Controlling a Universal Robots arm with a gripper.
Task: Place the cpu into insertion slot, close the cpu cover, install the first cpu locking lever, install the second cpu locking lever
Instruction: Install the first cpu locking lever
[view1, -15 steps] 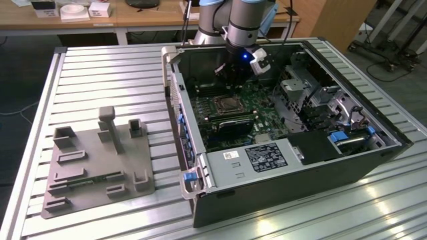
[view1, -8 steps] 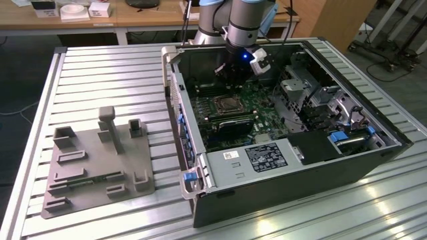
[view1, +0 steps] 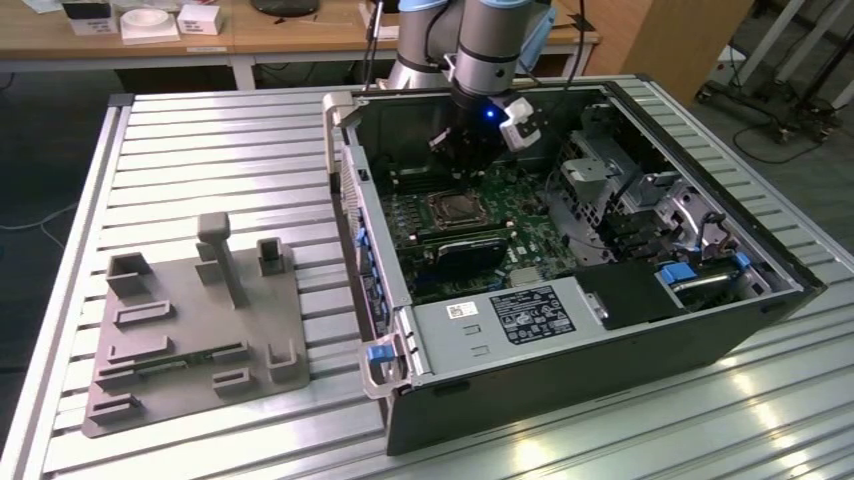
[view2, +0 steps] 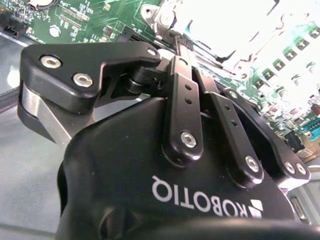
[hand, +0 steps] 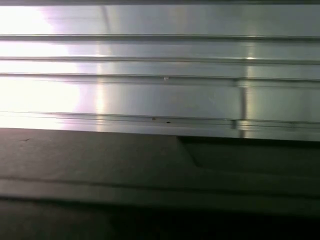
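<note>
In the exterior view, the black claw (view1: 467, 165) is seen inside the open black computer case (view1: 574, 400), the silver-rimmed square insertion slot (view1: 458, 208) just below it. In the second wrist view, the claw (view2: 182, 42) is seen clenched, the slot (view2: 225, 25) just beyond it. In the first wrist view, the ribbed aluminium counter (hand: 160, 95) is shown.

In the exterior view, we find the grey jointed robot arm (view1: 483, 40) cut off by the picture's upper edge. The square, silver-rimmed black insertion slot (view1: 455, 210) on the green motherboard (view1: 521, 215) is too small for us to tell what lies in it or whether it is covered. In the second wrist view, glare whitens the insertion slot (view2: 225, 25), and the black gripper (view2: 180, 43) hides much of the board. In the first wrist view, we cannot identify the dark surface (hand: 150, 170) bordering the ribbed aluminium table (hand: 160, 95).
</note>
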